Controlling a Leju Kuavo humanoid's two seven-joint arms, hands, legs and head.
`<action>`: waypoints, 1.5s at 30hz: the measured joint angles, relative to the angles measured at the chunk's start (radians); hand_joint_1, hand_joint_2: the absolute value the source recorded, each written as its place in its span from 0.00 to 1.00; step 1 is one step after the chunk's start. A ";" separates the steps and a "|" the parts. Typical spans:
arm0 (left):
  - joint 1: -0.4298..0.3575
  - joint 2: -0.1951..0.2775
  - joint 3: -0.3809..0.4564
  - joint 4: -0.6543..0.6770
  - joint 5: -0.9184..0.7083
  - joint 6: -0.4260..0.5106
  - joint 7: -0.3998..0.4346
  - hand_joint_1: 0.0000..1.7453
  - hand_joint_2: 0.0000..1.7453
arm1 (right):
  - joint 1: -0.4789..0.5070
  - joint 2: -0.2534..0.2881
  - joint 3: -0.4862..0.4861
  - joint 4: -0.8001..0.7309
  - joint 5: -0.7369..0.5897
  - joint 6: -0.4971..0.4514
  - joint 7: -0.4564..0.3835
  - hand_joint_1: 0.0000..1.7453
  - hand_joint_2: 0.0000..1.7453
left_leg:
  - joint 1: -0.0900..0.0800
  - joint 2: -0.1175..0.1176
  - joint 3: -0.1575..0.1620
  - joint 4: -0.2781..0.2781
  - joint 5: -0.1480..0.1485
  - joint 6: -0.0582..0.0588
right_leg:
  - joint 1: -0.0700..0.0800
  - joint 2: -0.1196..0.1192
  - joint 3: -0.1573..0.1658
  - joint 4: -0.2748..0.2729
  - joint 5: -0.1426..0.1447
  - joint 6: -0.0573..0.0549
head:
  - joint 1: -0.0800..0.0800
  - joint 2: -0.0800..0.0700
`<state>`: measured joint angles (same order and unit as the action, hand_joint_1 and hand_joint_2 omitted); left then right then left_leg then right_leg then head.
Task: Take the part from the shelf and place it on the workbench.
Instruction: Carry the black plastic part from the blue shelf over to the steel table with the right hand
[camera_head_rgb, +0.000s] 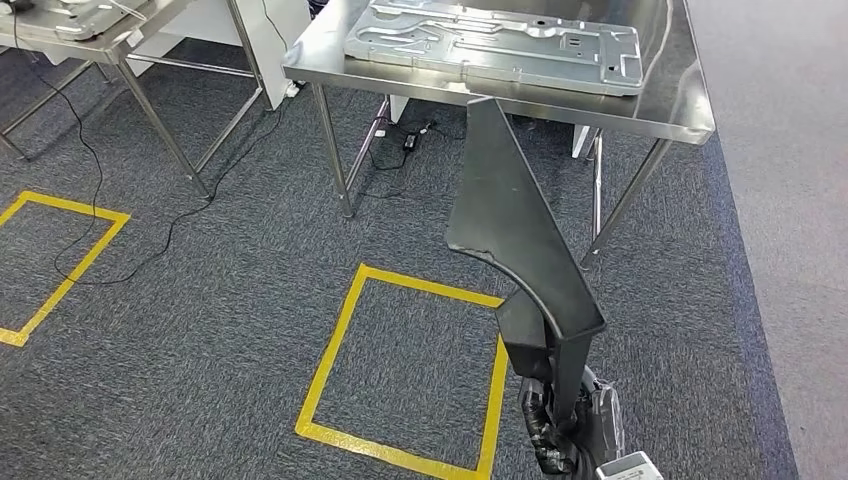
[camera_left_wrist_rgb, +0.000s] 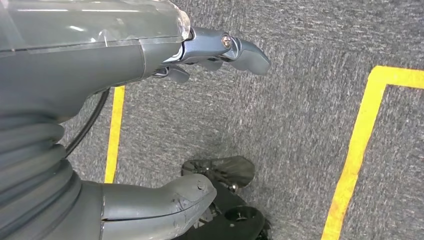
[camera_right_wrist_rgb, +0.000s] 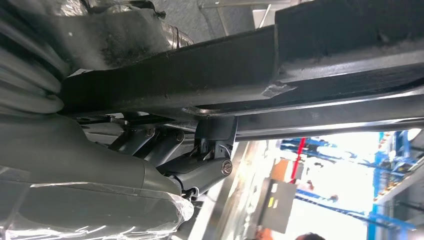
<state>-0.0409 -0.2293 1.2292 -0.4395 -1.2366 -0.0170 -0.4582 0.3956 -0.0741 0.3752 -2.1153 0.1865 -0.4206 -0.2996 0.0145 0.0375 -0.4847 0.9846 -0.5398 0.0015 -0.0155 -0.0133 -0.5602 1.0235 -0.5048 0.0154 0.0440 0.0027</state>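
Observation:
The part (camera_head_rgb: 515, 235) is a long dark plastic panel with a curved cut-out, standing upright in the lower right of the head view. My right hand (camera_head_rgb: 565, 425) grips its lower end. In the right wrist view the dark part (camera_right_wrist_rgb: 250, 70) runs across the picture with my right hand's fingers (camera_right_wrist_rgb: 200, 167) closed around it. The steel workbench (camera_head_rgb: 680, 95) stands ahead, beyond the part's top end. My left hand (camera_left_wrist_rgb: 200, 60) hangs over the carpet with nothing in it, its fingers apart.
A large silver stamped panel (camera_head_rgb: 495, 42) lies on the workbench. A second steel table (camera_head_rgb: 95, 35) stands at the far left. Yellow tape squares (camera_head_rgb: 400, 370) mark the grey carpet, and black cables (camera_head_rgb: 95, 180) trail across it under the tables.

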 joint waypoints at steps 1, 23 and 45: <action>-0.002 0.003 0.000 0.005 0.000 0.000 0.000 0.00 1.00 | 0.000 -0.001 0.000 -0.001 0.001 0.000 0.001 1.00 1.00 | 0.002 0.001 0.006 -0.002 -0.005 -0.006 | -0.001 0.003 0.005 -0.002 -0.003 -0.008 | 0.000 0.000; 0.019 0.053 0.008 0.063 -0.018 0.009 -0.009 0.00 1.00 | -0.007 0.003 -0.061 -0.006 0.309 -0.043 0.134 1.00 1.00 | 0.000 -0.042 0.020 -0.043 0.033 0.046 | -0.002 0.024 -0.042 0.232 -0.173 0.015 | -0.001 0.000; 0.007 0.107 0.015 0.120 -0.075 0.004 0.020 0.00 1.00 | -0.081 -0.144 -0.109 0.016 0.748 0.192 0.437 1.00 1.00 | 0.014 -0.031 -0.121 0.086 0.032 0.002 | 0.000 0.035 0.110 -0.001 -0.076 -0.001 | -0.001 0.000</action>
<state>-0.0339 -0.1227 1.2441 -0.3198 -1.3116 -0.0128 -0.4380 0.3150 -0.2182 0.2662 -2.0989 0.9344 -0.2285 0.1371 0.0282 0.0063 -0.6056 1.0711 -0.5077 0.0031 -0.0153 0.0219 -0.4499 1.0230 -0.5804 0.0142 0.0430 0.0027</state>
